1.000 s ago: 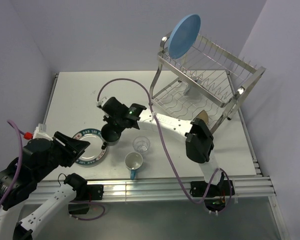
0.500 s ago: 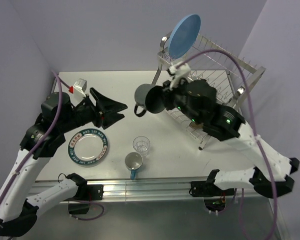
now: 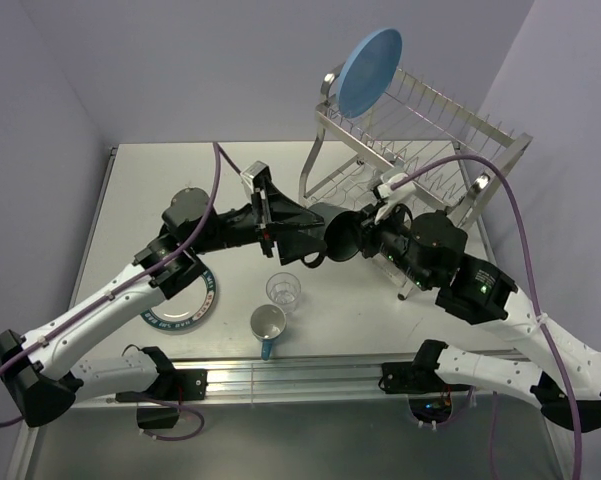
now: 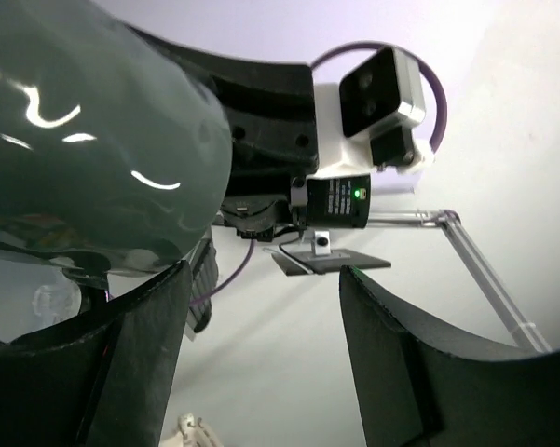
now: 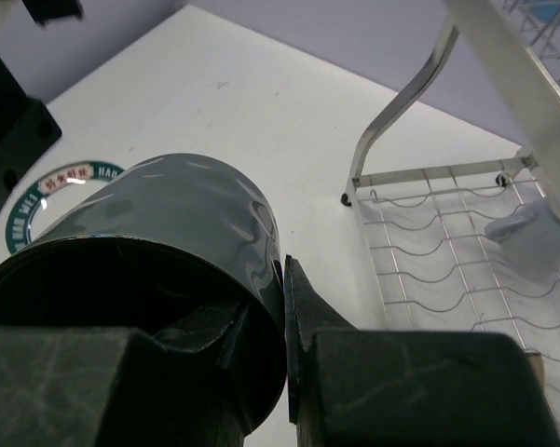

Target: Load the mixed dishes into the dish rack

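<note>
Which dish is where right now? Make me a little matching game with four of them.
Things:
1. large light-blue round plate
2. dark glossy mug
3. clear drinking glass
4. white plate with a teal lettered rim

Places:
A. lying flat on the white table
B. standing on edge on the silver wire rack, top tier
C. standing upright on the table
D. gripped at its rim by the right arm's fingers

Pairs: 1-B, 2-D, 3-C, 4-A

Glossy dark mug [image 5: 186, 205], shiny silver wire dish rack [image 5: 498, 74], clear glass [image 3: 283, 290], matt white table [image 3: 150, 190].
</note>
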Controlling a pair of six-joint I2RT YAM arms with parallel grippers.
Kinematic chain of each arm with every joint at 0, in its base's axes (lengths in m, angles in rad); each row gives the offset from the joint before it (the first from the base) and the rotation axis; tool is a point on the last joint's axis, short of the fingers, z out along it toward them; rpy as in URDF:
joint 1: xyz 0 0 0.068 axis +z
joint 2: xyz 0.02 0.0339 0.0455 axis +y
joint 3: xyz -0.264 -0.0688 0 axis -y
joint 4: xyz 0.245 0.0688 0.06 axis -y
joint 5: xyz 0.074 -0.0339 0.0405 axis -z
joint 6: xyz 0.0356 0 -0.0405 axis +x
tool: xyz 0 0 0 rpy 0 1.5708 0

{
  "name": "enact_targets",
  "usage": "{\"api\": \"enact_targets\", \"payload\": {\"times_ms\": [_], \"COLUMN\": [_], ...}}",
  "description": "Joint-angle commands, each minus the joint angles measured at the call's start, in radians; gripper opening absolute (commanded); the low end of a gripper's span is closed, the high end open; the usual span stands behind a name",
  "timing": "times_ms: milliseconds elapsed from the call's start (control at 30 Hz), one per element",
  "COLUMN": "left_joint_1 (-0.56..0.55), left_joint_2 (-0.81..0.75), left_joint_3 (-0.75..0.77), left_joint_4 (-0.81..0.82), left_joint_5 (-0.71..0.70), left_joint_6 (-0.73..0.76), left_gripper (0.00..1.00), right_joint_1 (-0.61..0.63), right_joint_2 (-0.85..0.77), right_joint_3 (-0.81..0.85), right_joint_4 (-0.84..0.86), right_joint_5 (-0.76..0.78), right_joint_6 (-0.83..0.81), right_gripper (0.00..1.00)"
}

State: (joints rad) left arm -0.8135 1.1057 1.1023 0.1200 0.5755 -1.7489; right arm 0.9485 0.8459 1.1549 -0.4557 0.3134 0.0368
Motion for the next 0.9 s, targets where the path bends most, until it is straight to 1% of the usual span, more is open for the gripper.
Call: {"api": "enact_targets", "payload": {"times_ms": [0, 67, 200, 267, 300, 467, 567, 700, 867], "left_joint_1": [-0.029, -0.027, -0.023, -0.024, -0.023, -0.023, -0.024, -0.026, -0.038], "left_joint_2": [0.026, 0.023, 0.034, 0.042, 0.049, 0.063, 0.077, 0.092, 0.121], "left_joint_3": [-0.002, 0.007, 0.045, 0.07, 0.077, 0.093, 0.099, 0.113, 0.14], "left_joint_4": [0.21, 0.182, 0.165, 0.139, 0.112, 0.086, 0.067, 0.053, 0.112], "left_joint_5": [0.029, 0.023, 0.011, 0.007, 0.009, 0.027, 0.027, 0.038, 0.053], "left_joint_6": [-0.066, -0.057, -0.043, -0.017, -0.009, 0.011, 0.019, 0.022, -0.015], "left_gripper": [0.7, 0.7, 0.7, 0.7, 0.7, 0.7, 0.7, 0.71, 0.72], "right_joint_1": [-0.001, -0.001, -0.001, -0.001, -0.001, -0.001, -0.001, 0.001, -0.001], "right_joint_2": [-0.053, -0.07, -0.116, -0.162, -0.175, -0.226, -0.231, -0.228, -0.205], "right_joint_3": [0.04, 0.048, 0.075, 0.075, 0.08, 0.132, 0.144, 0.154, 0.14], "right_joint_4": [0.209, 0.193, 0.099, 0.077, 0.052, -0.015, -0.02, 0.014, 0.061], "right_joint_5": [0.03, 0.068, 0.111, 0.13, 0.136, 0.15, 0.144, 0.135, 0.098], "right_joint_6": [0.04, 0.032, -0.001, -0.012, -0.014, -0.026, -0.025, -0.026, -0.025], "right_gripper": [0.0, 0.0, 0.0, 0.0, 0.0, 0.0, 0.0, 0.0, 0.0]}}
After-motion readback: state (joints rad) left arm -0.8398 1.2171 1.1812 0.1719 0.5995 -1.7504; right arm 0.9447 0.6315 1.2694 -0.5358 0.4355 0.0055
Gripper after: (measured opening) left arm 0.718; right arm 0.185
